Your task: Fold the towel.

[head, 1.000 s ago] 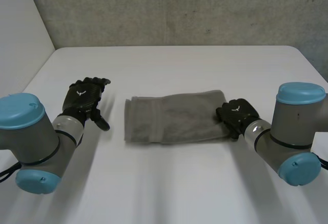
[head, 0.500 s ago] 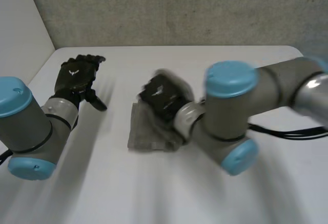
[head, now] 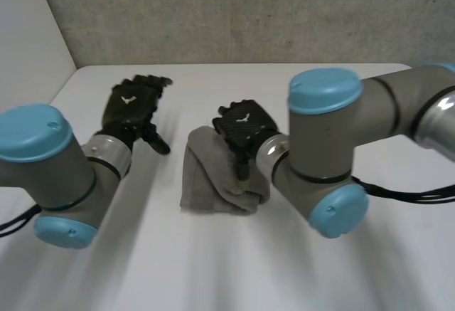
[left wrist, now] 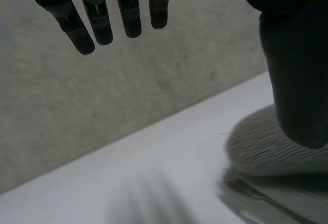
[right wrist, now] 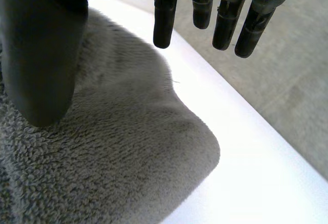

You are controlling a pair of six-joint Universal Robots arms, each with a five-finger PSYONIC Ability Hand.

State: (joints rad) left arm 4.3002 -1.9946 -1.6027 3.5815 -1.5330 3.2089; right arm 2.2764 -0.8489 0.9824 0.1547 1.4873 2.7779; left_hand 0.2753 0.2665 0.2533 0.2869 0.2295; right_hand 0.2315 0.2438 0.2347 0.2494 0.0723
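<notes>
Since a second ago my right arm has swung across from the far right end of the towel (head: pixel 213 183) to its left part, and the long grey strip that lay stretched out then is now doubled over into a short, thick bundle. My left hand (head: pixel 130 112) has drifted a little farther from me in that time. The towel lies on the white tabletop (head: pixel 320 97) between my two arms, its upper layer ending in a rounded fold that shows beneath my right palm (right wrist: pixel 118 152). My right hand (head: pixel 245 127) hangs over the towel's top layer with its fingers (right wrist: pixel 165 21) straight and spread, well clear of the thumb (right wrist: pixel 46 55), so nothing is clamped. The thumb points down at the cloth, though I cannot tell whether it touches. My left hand is raised beside the towel's left edge, apart from it, with its fingers (left wrist: pixel 130 16) straight and a little apart, holding nothing. In its own wrist view the folded edge of the towel (left wrist: pixel 266 152) lies past my left thumb (left wrist: pixel 294 80), with the grey wall (left wrist: pixel 128 90) behind.
</notes>
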